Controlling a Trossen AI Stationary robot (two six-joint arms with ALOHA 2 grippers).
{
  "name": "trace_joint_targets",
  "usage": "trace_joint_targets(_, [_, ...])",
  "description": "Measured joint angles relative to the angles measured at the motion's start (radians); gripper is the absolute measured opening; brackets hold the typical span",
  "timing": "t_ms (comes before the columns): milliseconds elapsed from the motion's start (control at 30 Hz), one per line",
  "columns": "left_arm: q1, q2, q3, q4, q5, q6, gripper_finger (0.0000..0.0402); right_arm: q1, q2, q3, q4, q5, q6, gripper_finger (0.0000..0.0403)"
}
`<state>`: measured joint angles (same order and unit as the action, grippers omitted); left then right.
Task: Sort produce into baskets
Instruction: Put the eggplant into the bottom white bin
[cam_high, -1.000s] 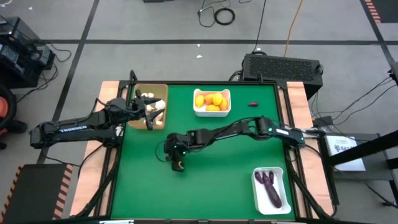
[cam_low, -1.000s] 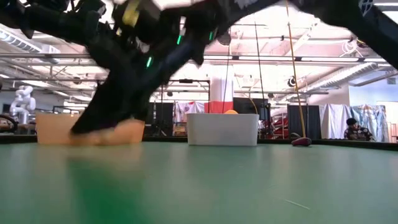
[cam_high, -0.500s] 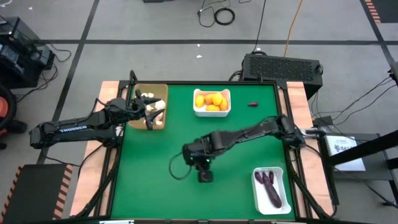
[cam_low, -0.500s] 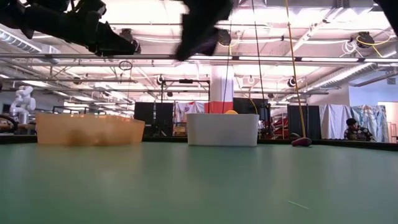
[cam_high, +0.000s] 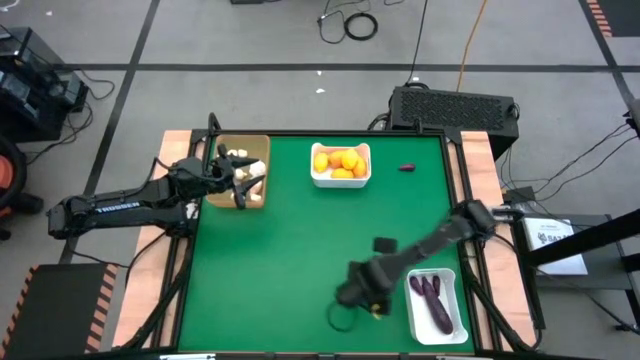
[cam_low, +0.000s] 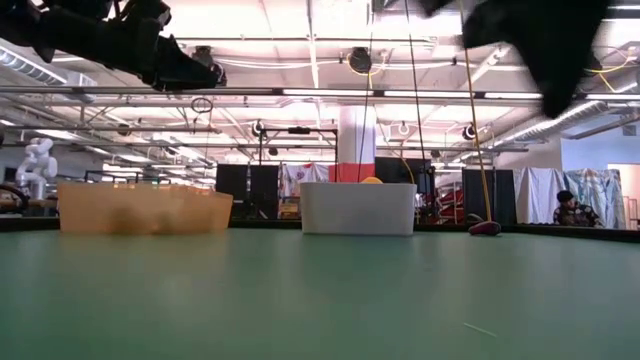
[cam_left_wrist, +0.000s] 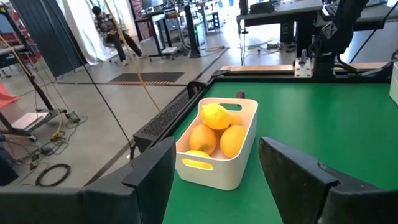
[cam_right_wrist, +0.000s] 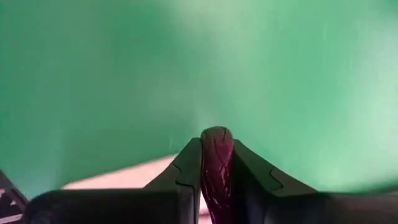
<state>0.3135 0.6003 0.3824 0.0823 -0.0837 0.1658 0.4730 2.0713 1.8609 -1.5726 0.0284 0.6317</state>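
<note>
**Right gripper carrying purple piece near front bin**

Green table (cam_high: 300, 240) stands in an open workshop; a seated person (cam_low: 573, 209) shows far behind. Right gripper (cam_high: 372, 305), blurred, clamps a dark purple piece (cam_right_wrist: 216, 158) just beside the eggplant bin (cam_high: 436, 305). Left gripper (cam_high: 243, 180), fingers spread wide, hovers over the tan tray (cam_high: 258, 145). Its contents are hard to make out.

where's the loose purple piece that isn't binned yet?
In the high view the small purple piece lies on the green table near the far right corner, just right of the white bin of yellow fruit; the low view shows it right of that bin too.
</note>
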Motion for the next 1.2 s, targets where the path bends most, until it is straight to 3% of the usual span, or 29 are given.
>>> trace_joint_targets(133, [0.0, 0.0, 0.0, -0.002, 0.0, 0.0, 0.0239, 0.101, -0.11, -0.12, 0.021, 0.001, 0.198, 0.0056])
trace_joint_targets(367, [0.0, 0.0, 0.0, -0.002, 0.0, -0.002, 0.0239, 0.279, -0.317, -0.338, 0.023, 0.016, 0.7, 0.0057])
trace_joint_targets(500, [0.0, 0.0, 0.0, -0.002, 0.0, -0.003, 0.0239, 0.325, -0.376, -0.424, 0.028, 0.019, 0.937, 0.0066])
trace_joint_targets(967, [0.0, 0.0, 0.0, -0.002, 0.0, -0.003, 0.0239, 0.333, -0.385, -0.471, 0.07, -0.026, 0.95, 0.0167])
trace_joint_targets(1033, [0.0, 0.0, 0.0, -0.002, 0.0, -0.003, 0.0239, 0.325, -0.386, -0.471, 0.059, 0.02, 0.944, 0.0179])
trace_joint_targets(1200, [0.0, 0.0, 0.0, 0.011, 0.0, -0.003, 0.0239, 0.245, -0.43, -0.471, 0.008, 0.277, 0.896, 0.0194])
